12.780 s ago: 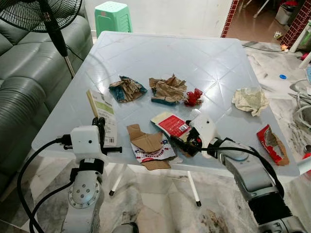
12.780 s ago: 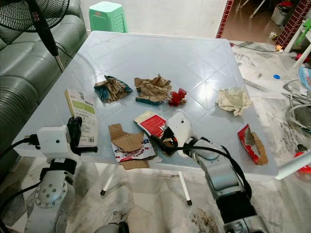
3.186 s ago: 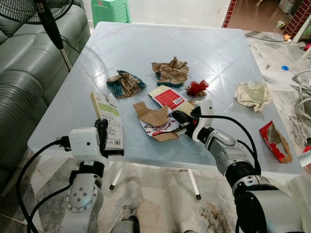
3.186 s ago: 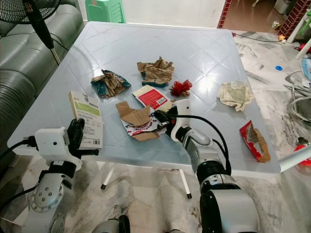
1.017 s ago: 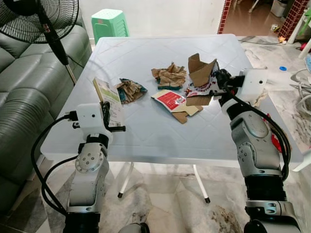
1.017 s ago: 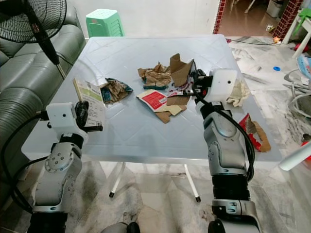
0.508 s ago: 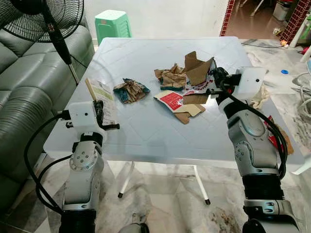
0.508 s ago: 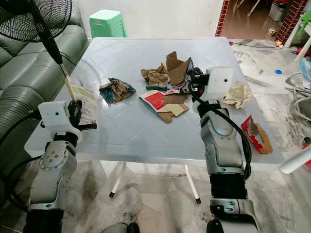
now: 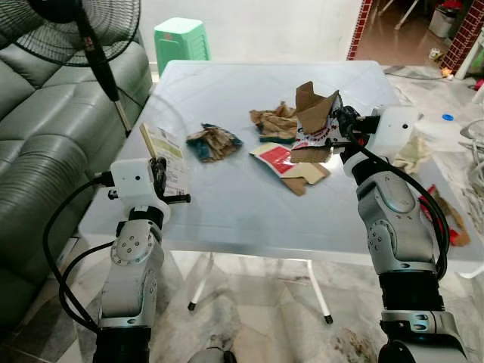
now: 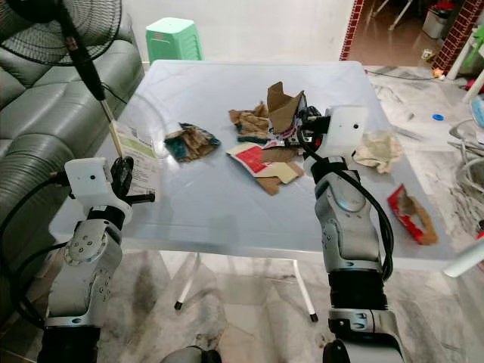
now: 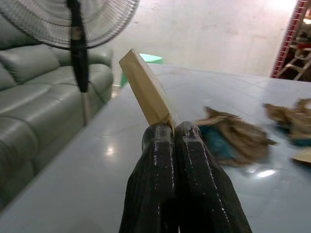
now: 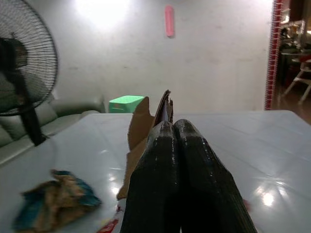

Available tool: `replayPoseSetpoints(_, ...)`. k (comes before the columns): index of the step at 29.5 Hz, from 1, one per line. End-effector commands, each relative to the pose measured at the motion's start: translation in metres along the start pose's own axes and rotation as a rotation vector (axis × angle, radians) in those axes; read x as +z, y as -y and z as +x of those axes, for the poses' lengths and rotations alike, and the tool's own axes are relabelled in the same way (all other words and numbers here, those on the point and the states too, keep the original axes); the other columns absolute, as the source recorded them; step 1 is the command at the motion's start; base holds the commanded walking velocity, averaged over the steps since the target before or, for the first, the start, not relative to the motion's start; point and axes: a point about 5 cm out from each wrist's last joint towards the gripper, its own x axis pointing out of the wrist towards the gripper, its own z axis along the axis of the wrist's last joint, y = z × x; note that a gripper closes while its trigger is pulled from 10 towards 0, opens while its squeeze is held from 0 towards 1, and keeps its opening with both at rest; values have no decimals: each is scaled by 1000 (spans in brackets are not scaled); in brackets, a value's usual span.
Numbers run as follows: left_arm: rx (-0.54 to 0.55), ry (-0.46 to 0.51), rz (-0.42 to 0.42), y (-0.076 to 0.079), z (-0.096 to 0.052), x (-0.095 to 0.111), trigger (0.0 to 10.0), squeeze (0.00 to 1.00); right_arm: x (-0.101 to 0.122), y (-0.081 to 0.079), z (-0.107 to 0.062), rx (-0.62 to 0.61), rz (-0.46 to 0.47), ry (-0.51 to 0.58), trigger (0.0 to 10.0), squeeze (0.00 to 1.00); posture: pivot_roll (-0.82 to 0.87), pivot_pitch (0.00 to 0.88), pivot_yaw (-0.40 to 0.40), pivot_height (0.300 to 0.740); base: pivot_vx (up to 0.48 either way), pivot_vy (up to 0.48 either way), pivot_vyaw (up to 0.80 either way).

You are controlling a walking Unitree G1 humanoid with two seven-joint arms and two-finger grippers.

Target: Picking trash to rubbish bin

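My left gripper [image 9: 159,172] is shut on a flat green-and-white carton [image 9: 167,159], held upright over the table's left edge; its tan edge [image 11: 146,90] rises above the black fingers [image 11: 192,170]. My right gripper [image 9: 339,128] is shut on a torn brown cardboard piece with a red-and-white wrapper [image 9: 313,115], lifted above the table; the cardboard [image 12: 146,128] stands up behind the fingers [image 12: 194,174]. On the white table [image 9: 249,204] lie a red box with cardboard [image 9: 291,162], a blue-brown crumpled wrapper [image 9: 214,141] and a crumpled brown bag [image 9: 275,123].
A crumpled pale paper [image 10: 380,150] and a red torn packet [image 10: 411,212] lie near the table's right edge. A grey sofa [image 9: 45,144] and a standing fan [image 9: 83,23] are on the left. A green stool [image 9: 181,38] stands behind the table.
Both grippers keep their hold. The camera has shifted slightly, so the table sits a bit further right; the lifted cardboard stays above the table.
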Motion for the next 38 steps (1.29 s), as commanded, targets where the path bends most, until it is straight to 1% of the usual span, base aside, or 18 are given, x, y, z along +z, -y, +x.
replayPoseSetpoints(1,-4,-9,-3,2,2,0,10000,0,4,4,1,-20,-13,18,10000,0,-3,25,51,740,0,394,0)
replayPoseSetpoints(14,-15,-13,9,1,3,1,10000,0,5,11,2,-68,-29,26,10000,0,-1,23,58,740,0,480,0)
replayPoseSetpoints(16,-18,-9,14,0,3,1,10000,0,5,13,2,-84,-50,28,10000,0,-1,23,58,740,0,126,0)
replayPoseSetpoints(18,-25,-6,24,0,3,2,10000,0,5,15,2,-91,-52,29,10000,0,1,22,60,740,0,0,0)
replayPoseSetpoints(22,-91,-7,55,-2,1,3,10000,0,5,25,-4,-137,-109,30,10000,0,1,19,67,740,0,0,0)
replayPoseSetpoints(23,-91,-7,55,-2,1,3,10000,0,5,25,-4,-137,-109,30,10000,0,1,19,67,740,0,0,0)
replayPoseSetpoints(24,-128,-21,69,-3,-1,1,10000,0,4,31,-8,-153,-138,28,10000,0,-1,18,70,740,0,0,0)
replayPoseSetpoints(27,-168,-44,82,-4,-3,-1,10000,0,3,41,-16,-177,-164,17,10000,0,-11,15,88,740,0,0,0)
replayPoseSetpoints(30,-187,-53,87,-4,-5,-2,10000,0,3,46,-21,-187,-177,10,10000,0,-13,15,90,740,0,0,0)
replayPoseSetpoints(31,-198,-61,105,-7,-8,-3,10000,0,1,52,-31,-194,-198,-5,10000,0,-21,15,98,740,0,0,0)
replayPoseSetpoints(34,-212,-81,110,-10,-11,-5,10000,0,0,57,-42,-191,-226,-28,10000,0,-32,13,98,740,0,0,0)
replayPoseSetpoints(35,-224,-86,125,-12,-14,-6,10000,0,1,60,-50,-183,-246,-42,10000,0,-36,13,98,740,0,0,0)
replayPoseSetpoints(38,-235,-92,141,-14,-19,-8,10000,0,3,61,-63,-155,-268,-70,10000,0,-56,12,107,740,0,0,0)
